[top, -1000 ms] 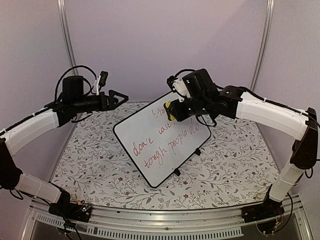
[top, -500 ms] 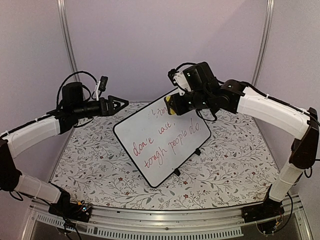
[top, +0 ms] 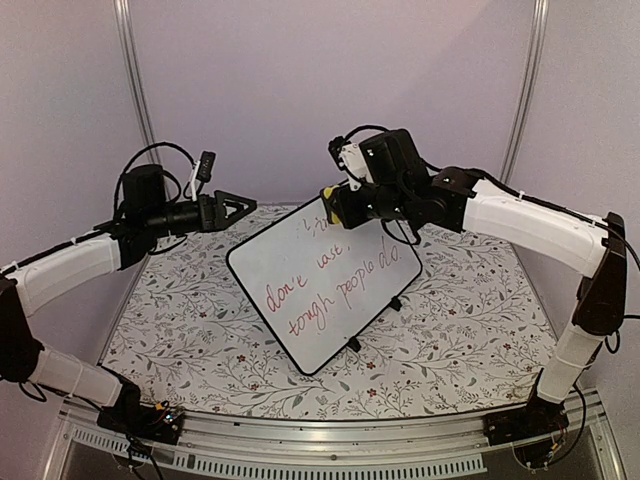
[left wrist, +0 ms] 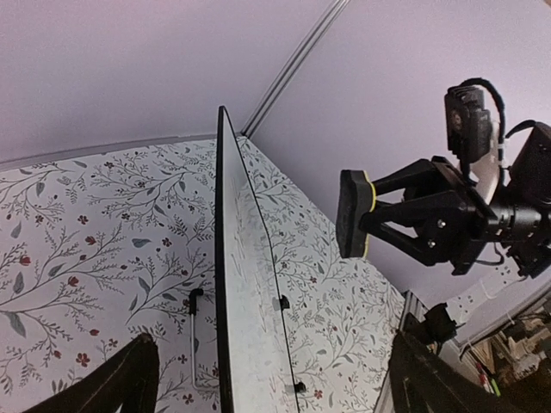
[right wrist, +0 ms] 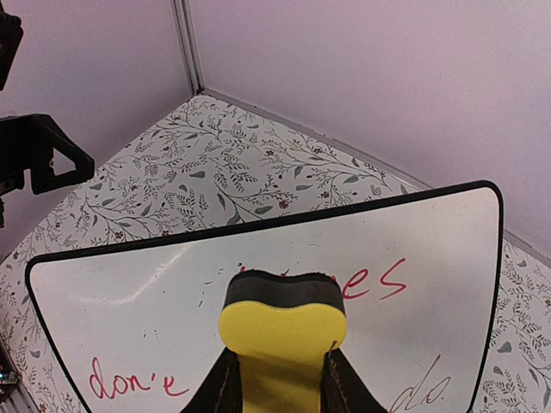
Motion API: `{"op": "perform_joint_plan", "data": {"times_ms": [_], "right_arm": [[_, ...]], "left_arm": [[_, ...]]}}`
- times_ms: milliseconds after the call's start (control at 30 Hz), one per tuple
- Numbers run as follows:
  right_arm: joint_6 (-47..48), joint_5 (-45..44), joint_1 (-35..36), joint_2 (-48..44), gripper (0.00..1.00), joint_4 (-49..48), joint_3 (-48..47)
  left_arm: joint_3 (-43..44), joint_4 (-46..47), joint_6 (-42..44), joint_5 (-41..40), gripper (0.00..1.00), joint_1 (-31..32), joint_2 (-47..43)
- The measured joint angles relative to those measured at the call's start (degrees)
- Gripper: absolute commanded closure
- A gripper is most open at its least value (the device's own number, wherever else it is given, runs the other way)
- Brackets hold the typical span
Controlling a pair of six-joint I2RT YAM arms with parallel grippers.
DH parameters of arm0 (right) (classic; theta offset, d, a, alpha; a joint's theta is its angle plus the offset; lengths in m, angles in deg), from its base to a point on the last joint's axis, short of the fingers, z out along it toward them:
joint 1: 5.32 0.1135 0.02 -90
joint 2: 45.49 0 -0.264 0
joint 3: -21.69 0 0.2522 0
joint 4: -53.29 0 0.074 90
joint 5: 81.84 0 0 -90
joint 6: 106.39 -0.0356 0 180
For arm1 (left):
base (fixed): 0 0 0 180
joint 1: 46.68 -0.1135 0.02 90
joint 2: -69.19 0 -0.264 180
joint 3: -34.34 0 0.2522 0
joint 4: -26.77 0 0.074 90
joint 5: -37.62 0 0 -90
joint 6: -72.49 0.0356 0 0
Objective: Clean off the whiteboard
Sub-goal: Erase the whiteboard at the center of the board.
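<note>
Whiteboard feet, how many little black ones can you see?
2. One foot sits along the whiteboard's lower edge toward the right; the other foot is nearer its bottom corner. More could be hidden behind the board.

Glossy smooth whiteboard (top: 300, 265), spongy yellow eraser (right wrist: 282, 329), matt floral tablecloth (top: 455, 335)

The eraser (right wrist: 282, 331) hides some whiteboard (right wrist: 129, 297) writing.

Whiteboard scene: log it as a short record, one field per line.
whiteboard: large, white, rectangular, thin black frame, propped up on floral tablecloth
writing: red, lower lines legible; top line only fragments
eraser: yellow foam block with black felt, apart from board face
right gripper: shut on eraser
left gripper: open, empty, apart from board
</note>
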Motion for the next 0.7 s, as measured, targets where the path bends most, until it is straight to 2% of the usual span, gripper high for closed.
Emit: {"op": "perform_joint_plan", "data": {"times_ms": [300, 500, 700], "right_arm": [[2.9, -0.6, 0.0, -0.3, 0.71, -9.7, 8.0], [3.8, 0.7, 0.0, -0.3, 0.7, -14.6, 8.4], [4.7, 1.2, 0.0, -0.4, 0.69, -17.4, 8.7]], "left_arm": [[0.0, 1.2, -1.0, 2.9, 0.17, -0.1, 3.9], [0.8, 0.8, -0.4, 2.8, 0.21, 0.2, 6.4], [6.1, -2.6, 0.7, 1.0, 0.24, 2.1, 10.7]]}}
